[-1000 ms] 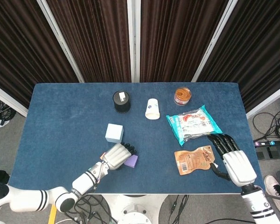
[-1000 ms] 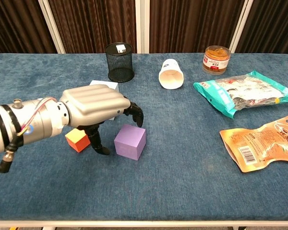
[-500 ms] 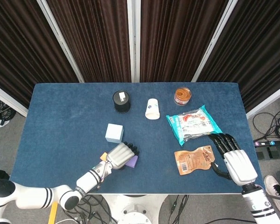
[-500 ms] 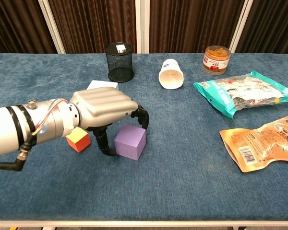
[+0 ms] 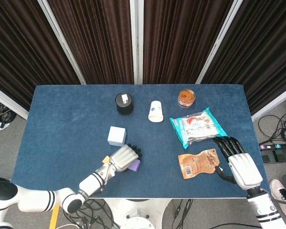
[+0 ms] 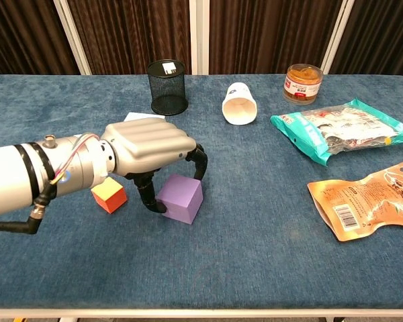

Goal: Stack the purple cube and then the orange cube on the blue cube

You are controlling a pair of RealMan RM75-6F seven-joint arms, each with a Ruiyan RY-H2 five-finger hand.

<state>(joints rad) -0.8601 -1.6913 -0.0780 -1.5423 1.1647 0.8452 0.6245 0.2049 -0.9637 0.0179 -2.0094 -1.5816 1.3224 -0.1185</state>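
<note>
Purple cube (image 6: 182, 197) sits right of the orange cube (image 6: 109, 195), the pale blue cube (image 5: 117, 136) behind.

blue cube (image 6: 142, 117) mostly behind left hand (image 6: 148, 149)

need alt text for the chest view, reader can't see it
The robot's left hand arches over a purple cube on a blue tablecloth, fingers on either side of it. An orange cube sits just left; a mesh cup, tipped paper cup and snack packets lie beyond.
</note>
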